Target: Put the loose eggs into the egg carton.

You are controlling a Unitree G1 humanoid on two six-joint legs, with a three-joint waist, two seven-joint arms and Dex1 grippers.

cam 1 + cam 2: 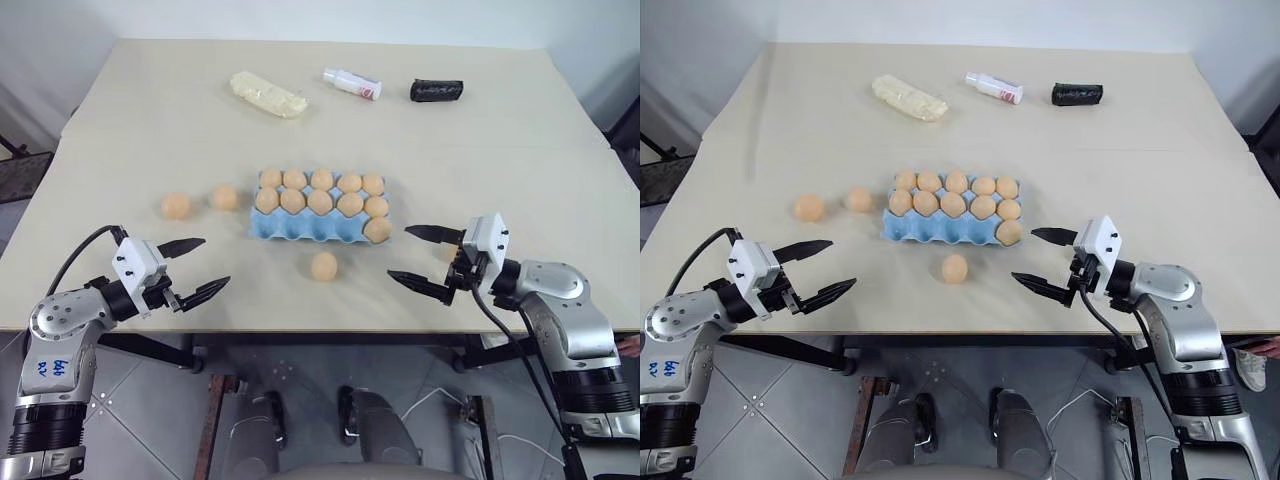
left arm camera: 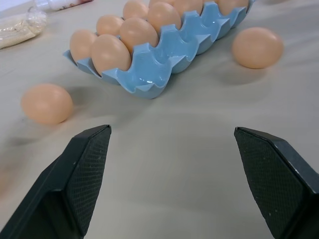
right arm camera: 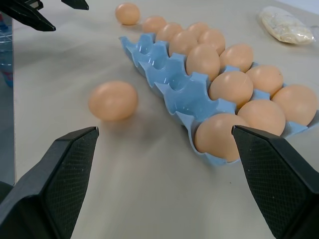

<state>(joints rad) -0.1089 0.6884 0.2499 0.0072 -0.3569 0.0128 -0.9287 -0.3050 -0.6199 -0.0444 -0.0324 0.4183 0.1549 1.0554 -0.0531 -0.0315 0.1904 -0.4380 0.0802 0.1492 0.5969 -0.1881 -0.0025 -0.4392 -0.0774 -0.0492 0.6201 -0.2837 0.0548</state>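
Item: loose eggs, four, all lying on the table (image 1: 480, 130) outside the egg carton (image 1: 300, 228). One egg (image 1: 324, 266) is sitting just in front of the carton's near edge, between my two hands; two more, a near-left egg (image 1: 176, 206) and a second one (image 1: 225, 197) closer to the carton, are resting to the carton's left, apart from it and from each other; the fourth is partly hidden behind my right hand. Container: light blue moulded tray, mid-table; the two far rows are carrying five eggs each and the near row is holding one, at its right end, so I am counting four near cups standing empty and four eggs left to place. Hands: my left hand (image 1: 190, 270) is hovering above the table's near-left edge, spread wide and holding nothing; my right hand (image 1: 425, 256) is hovering near the carton's right corner, likewise wide and empty. Risks, as I am judging them: smooth ovals are liable to roll away if a finger nudges one before closing, and the front egg is lying near the table's edge; too hard a squeeze could be cracking a shell; a careless lowering could be knocking seated eggs or shoving the light carton. Surroundings: a pale yellow bag (image 1: 268, 95), a white bottle (image 1: 352, 84) and a black roll (image 1: 436, 91) are lying at the far side, well clear.
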